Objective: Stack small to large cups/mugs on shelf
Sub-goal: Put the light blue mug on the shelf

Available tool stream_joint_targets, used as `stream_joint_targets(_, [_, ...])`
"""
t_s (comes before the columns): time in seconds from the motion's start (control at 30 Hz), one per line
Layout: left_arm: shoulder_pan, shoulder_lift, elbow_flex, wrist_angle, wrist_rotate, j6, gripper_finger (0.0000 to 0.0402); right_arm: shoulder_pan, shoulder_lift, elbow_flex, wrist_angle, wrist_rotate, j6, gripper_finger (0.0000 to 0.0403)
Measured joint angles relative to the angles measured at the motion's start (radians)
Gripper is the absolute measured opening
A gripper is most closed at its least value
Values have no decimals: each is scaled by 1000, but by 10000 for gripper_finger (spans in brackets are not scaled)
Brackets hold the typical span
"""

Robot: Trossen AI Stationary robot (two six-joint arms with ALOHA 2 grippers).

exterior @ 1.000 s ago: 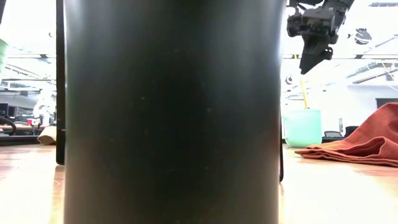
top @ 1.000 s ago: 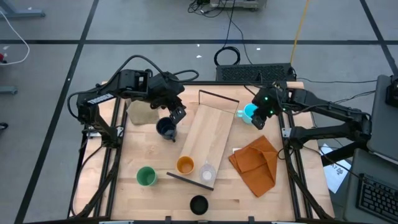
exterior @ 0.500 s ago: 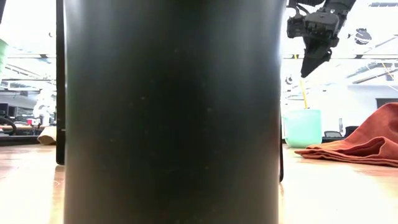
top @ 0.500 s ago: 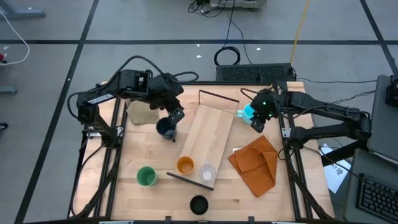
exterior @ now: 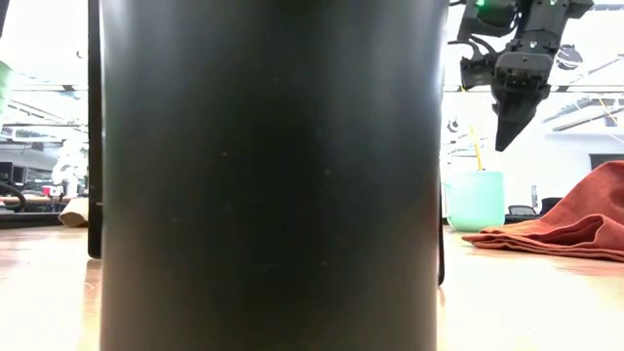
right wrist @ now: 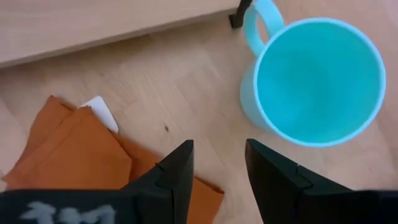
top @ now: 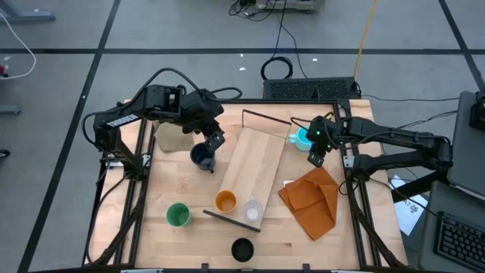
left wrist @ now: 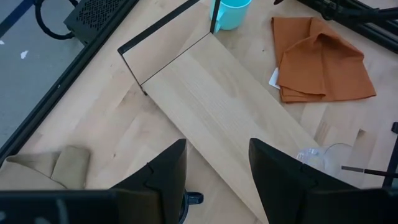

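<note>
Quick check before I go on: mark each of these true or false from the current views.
1. The orange cup and the clear cup stand on the shelf. True.
2. The right tool grips the light-blue mug. False: it hangs above the table beside the mug, holding nothing.
3. The green cup is on the shelf. False: it stands on the table, left of the shelf.
4. The left tool is at the dark navy mug. True.
5. The black cup sits near the table's front edge. True.
</note>
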Motion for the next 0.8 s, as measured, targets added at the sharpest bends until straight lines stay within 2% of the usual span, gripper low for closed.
stream_joint_targets(0.3, [0, 0, 0, 0, 0, 0, 175, 0, 0, 0, 32, 6, -129, 137])
stream_joint_targets(0.57, [0, 0, 0, 0, -1, -3, 175, -28, 0, 2, 20, 205, -281, 137])
stream_joint_targets(0.8, [0, 0, 0, 0, -1, -20, 175, -77, 15, 3, 67, 183, -287, 137])
